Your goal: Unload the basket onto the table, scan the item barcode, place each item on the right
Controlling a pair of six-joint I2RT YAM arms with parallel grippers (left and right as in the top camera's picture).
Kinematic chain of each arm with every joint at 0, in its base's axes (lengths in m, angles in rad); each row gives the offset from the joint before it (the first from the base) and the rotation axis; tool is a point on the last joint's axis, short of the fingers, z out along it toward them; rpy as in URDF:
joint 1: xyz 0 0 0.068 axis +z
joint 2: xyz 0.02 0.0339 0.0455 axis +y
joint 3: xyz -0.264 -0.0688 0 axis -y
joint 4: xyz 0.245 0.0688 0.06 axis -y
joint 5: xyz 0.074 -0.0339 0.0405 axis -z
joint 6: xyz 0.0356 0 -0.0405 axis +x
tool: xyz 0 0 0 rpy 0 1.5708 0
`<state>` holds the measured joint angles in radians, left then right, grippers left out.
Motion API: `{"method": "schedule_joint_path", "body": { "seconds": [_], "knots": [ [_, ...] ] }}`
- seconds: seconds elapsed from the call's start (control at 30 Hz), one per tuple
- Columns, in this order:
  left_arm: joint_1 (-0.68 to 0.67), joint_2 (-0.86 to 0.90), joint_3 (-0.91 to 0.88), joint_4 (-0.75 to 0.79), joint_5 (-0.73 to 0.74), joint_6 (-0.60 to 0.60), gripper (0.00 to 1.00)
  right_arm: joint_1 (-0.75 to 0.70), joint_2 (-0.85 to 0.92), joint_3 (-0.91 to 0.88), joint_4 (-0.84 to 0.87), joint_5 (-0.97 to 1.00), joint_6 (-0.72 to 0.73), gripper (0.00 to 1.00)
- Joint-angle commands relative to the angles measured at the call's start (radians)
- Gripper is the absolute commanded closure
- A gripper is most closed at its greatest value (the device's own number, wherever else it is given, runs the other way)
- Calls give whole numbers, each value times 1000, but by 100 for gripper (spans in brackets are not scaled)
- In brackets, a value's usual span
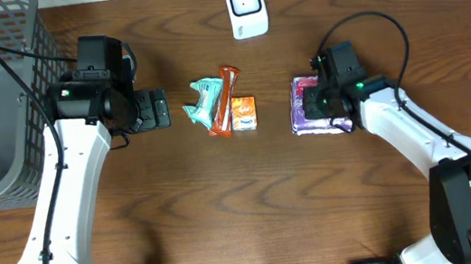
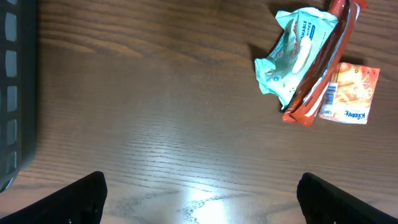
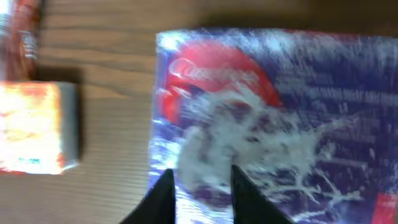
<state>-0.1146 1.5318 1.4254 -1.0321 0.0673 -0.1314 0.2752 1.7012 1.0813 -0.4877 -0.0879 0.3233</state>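
Blurred and cropped
I can't read the purple packet point(image 3: 280, 112): print smeared, right and bottom edges cut off.

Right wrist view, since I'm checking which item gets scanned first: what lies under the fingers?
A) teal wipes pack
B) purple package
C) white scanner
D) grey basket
B: the right gripper hangs over the purple package, the orange Kleenex pack lying apart to its side.
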Motion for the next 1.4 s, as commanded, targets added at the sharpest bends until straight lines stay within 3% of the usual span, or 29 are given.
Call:
{"method": "schedule_joint_path", "body": {
  "seconds": [0.0,0.13,0.27,0.5,0.53,0.63,0.77,0.93,1.23,1.37],
  "knots": [
    [1,4,-3,-3,-16,-8,2,38,-44,113,-49,75,-14,66],
    [1,4,-3,-3,-16,-8,2,102,-48,190,-152,294,-14,60],
    [1,4,-3,-3,-16,-8,2,190,-42,192,-190,504,-25,44],
    [1,4,-3,-3,-16,-8,2,267,-11,171,-190,587,-6,35],
    [1,4,-3,-3,-16,-8,2,270,-6,169,-190,583,2,33],
    [1,4,-3,-3,-16,-8,2,277,-3,169,-195,520,2,15],
    [1,4,-3,-3,-16,-8,2,276,-3,169,-193,393,2,12],
    [1,4,-3,-3,-16,-8,2,276,-3,169,-184,383,2,1],
    [1,4,-3,-3,-16,-8,2,277,-3,169,-146,27,2,1],
    [1,4,-3,-3,-16,-8,2,277,-2,169,-121,30,2,1]
  ]
}}
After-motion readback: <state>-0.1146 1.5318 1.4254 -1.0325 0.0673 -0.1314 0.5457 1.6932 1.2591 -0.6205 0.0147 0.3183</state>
